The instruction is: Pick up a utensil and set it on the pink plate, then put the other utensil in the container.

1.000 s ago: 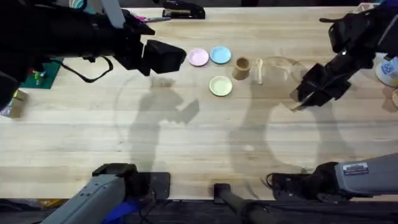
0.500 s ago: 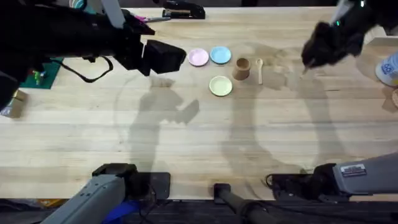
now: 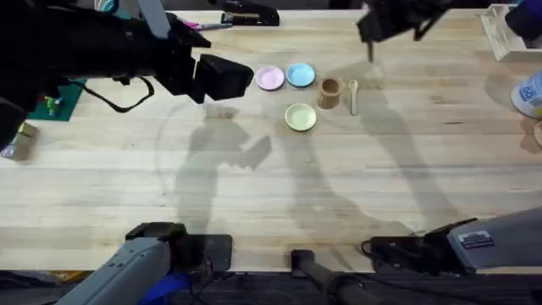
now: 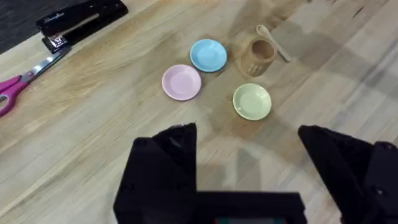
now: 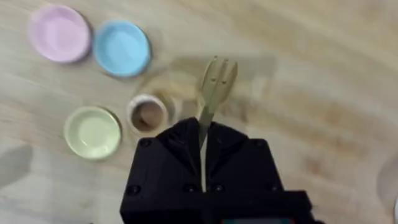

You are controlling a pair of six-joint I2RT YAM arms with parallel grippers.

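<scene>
One fork point(image 5: 214, 84) in right tool point(image 5: 203, 140)

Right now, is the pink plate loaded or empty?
Empty. The pink plate shows a bare surface; the right gripper is shut on the utensil, a wooden fork, in the air.

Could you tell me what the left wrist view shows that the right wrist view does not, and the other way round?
Left wrist view alone: a black stapler and pink-handled scissors on the table, the wooden spoon lying beside the container, and the left gripper open with nothing between its fingers.

Right wrist view alone: the right gripper shut on a wooden fork, tines pointing outward, above the table.

Both: the pink plate, the blue plate, the yellow plate and the container, all empty.
</scene>
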